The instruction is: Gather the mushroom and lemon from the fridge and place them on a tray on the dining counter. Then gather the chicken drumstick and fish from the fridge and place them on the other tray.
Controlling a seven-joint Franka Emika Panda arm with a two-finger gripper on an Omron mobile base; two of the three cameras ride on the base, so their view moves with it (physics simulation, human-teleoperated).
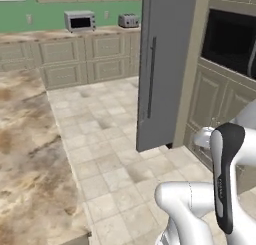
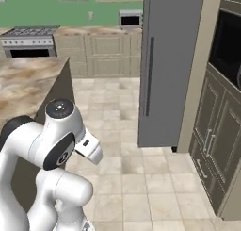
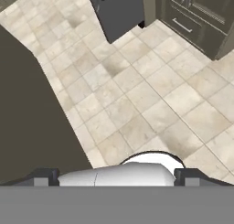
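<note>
Floor: beige tiles point(image 1: 115, 154), some patches darker, running between the cabinets.
Back wall: green point(image 1: 50, 11).
Microwave: silver point(image 1: 80, 21), on the far counter.
Toaster: point(image 1: 128, 21), just right of the microwave on that counter.
Stove: point(image 2: 29, 40), at the far counter's left end in the right base view.
Wall oven: dark point(image 1: 231, 41), set in tall cabinets.
Lower cabinets: beige panelled doors point(image 1: 62, 61).

A marbled tabletop point(image 1: 30, 154) ran along the left, bare on its visible part. The far counter point(image 1: 75, 35) carried a microwave point(image 1: 80, 21) and a toaster point(image 1: 129, 21) near its right end. The tiled floor point(image 1: 110, 139) lay between.
</note>
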